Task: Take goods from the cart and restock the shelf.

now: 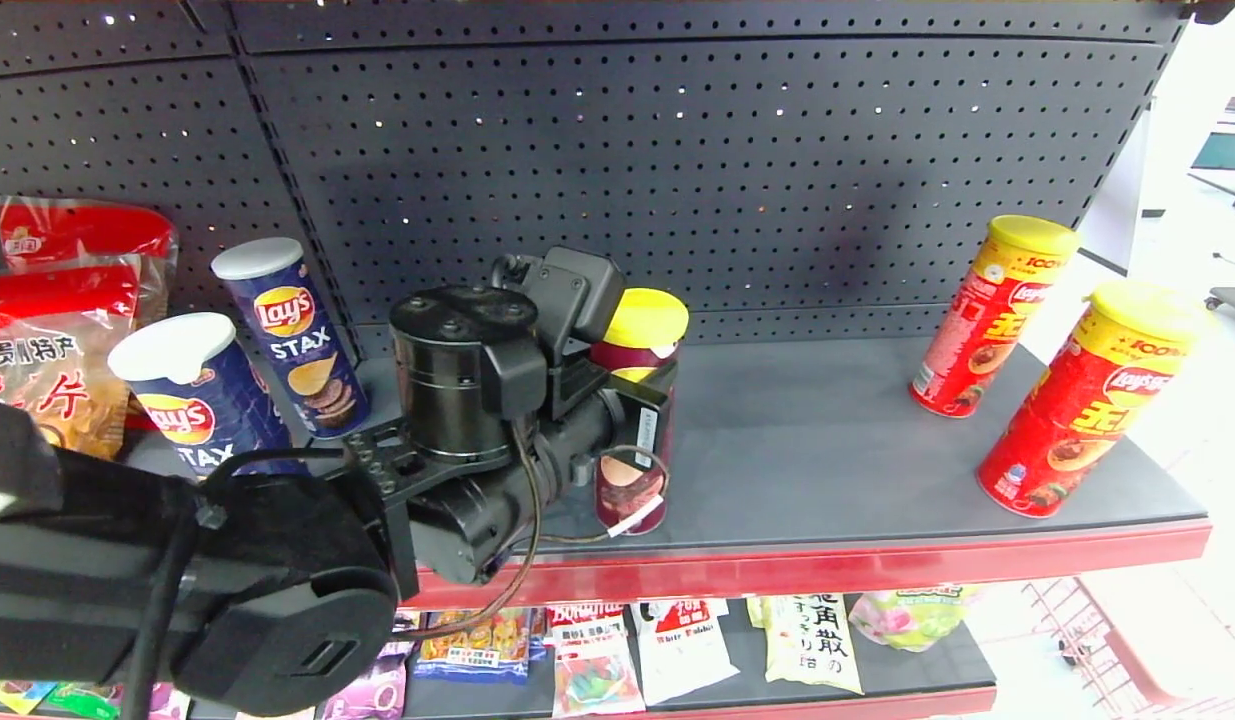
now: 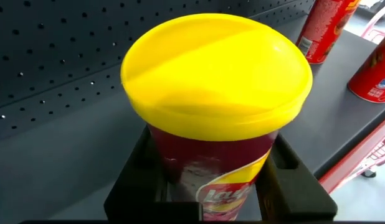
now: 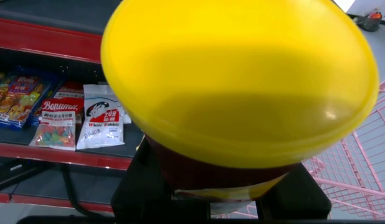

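The left claw is clenched on a dark red can, one black finger on each side of its body just below the yellow lid. In the left wrist view the claw shows the same clasp on the dark red can. The label under the lid carries a yellow sweep and part of a logo, mostly hidden by the fingers. The can stands upright near the red front edge of the shelf, its base down at the board.

The right claw grips a second yellow-lidded can, also dark red below the lid. It is held out in front of the lower shelf, beside the pink wire cart.

On the upper shelf, to the robot's left of the held can, stand two blue cans with white lids. Each bears a round red-and-yellow logo, white lettering and a picture of crisps. Farther left lie red snack bags printed with large characters. Well apart on the right stand two red cans with yellow lids and bold yellow characters. Behind runs a dark pegboard. The lower shelf holds flat snack packets with printed fronts.
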{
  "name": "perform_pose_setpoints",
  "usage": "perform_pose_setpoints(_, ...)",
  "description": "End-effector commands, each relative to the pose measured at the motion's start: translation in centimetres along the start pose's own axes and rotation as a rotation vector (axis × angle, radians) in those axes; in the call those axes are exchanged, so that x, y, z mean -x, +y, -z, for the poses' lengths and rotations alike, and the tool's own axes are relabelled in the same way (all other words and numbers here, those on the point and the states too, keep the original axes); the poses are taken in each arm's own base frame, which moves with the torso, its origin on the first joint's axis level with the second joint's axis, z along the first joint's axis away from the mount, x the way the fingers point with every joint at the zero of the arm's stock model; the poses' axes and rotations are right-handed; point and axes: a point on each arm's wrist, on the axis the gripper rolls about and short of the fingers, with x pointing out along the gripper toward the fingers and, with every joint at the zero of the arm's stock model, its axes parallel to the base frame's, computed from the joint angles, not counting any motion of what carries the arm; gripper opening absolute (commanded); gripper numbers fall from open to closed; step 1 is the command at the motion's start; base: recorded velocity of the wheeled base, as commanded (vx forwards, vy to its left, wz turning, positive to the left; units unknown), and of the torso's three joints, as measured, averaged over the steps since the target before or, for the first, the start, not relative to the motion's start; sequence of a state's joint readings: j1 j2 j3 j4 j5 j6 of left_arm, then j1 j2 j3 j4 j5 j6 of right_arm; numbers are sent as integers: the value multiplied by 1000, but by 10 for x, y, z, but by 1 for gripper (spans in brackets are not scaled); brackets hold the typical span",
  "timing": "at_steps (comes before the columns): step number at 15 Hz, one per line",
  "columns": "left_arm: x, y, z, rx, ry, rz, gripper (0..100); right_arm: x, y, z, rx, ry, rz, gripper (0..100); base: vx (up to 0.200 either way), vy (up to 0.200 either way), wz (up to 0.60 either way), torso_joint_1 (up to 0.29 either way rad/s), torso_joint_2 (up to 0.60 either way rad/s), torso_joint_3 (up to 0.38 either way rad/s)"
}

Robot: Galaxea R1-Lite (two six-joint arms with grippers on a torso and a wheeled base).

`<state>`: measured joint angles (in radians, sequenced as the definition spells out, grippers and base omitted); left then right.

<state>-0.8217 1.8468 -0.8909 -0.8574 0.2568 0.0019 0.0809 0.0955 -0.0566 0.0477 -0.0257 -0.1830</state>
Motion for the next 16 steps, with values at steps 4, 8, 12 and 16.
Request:
perform_pose_setpoints(4,2,-6,1,19,5,12,0,0,0,0,0,-2,0,0,0,0,0,0,0,0)
perform_pose_setpoints(8,2,-5,1,18,7,-4,0,0,0,0,1,-2,0,0,0,0,0,0,0,0)
perform_pose_setpoints(12,3,-6,4,15,17,-14,0,0,0,0,0,-2,0,0,0,0,0,0,0,0)
perform_pose_setpoints(16,4,-7,4,22,17,-13,100,0,0,-1,1,-5,2,0,0,0,0,0,0,0)
